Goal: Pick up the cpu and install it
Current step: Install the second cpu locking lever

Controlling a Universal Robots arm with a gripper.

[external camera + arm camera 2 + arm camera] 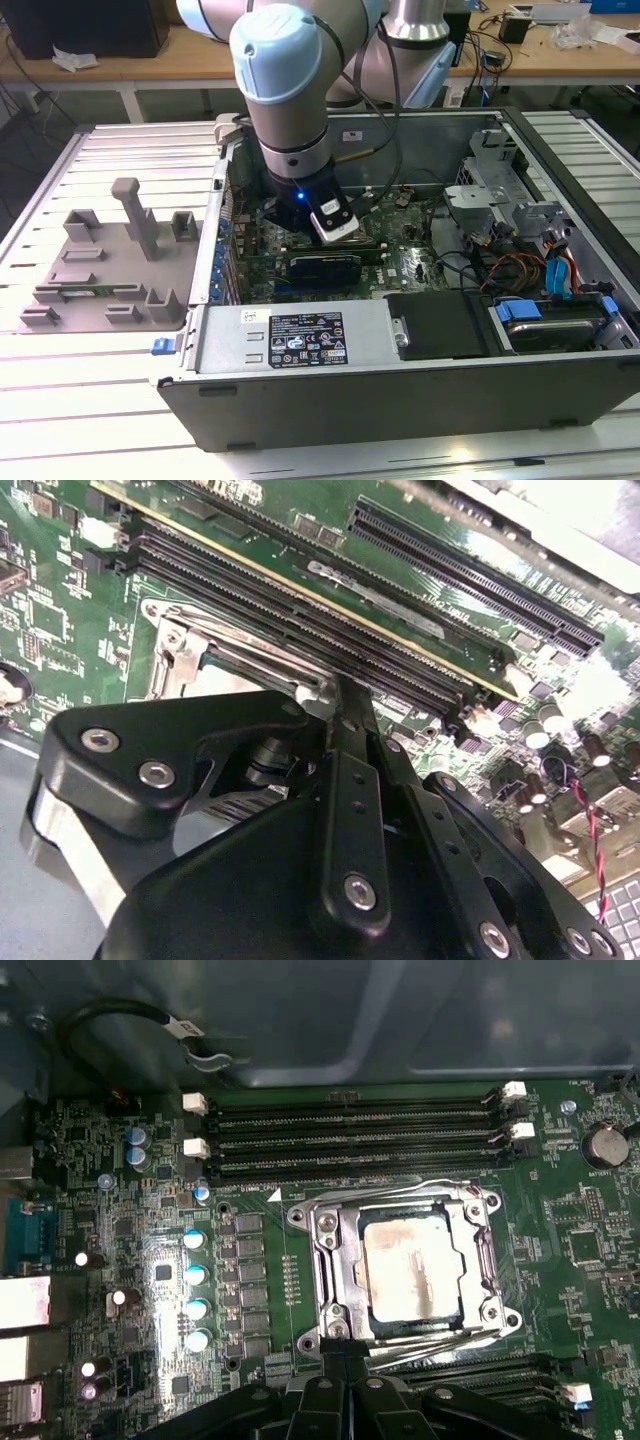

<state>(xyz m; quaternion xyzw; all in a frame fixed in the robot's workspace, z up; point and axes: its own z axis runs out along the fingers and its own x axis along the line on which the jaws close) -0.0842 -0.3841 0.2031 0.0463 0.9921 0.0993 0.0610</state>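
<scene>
- The cpu [412, 1268], a small flat square chip with a pale silver metal top, lies seated in the metal-framed socket [330, 1260] on the green motherboard [130, 1260], apart from the black pincer [335, 1375].
- In the first wrist view the pincer's tips meet in a narrow point at the socket's near edge, holding nothing; the chip lies just beyond them, flat and square with no long axis.
- In the second wrist view the pincer linkage [345, 810] hangs low over that socket frame [190, 645], beside the long black memory slots [300, 620].
- In the exterior view the grey arm [290, 90] reaches down into the open grey computer case [400, 385] on the slatted bench [100, 400].
</scene>
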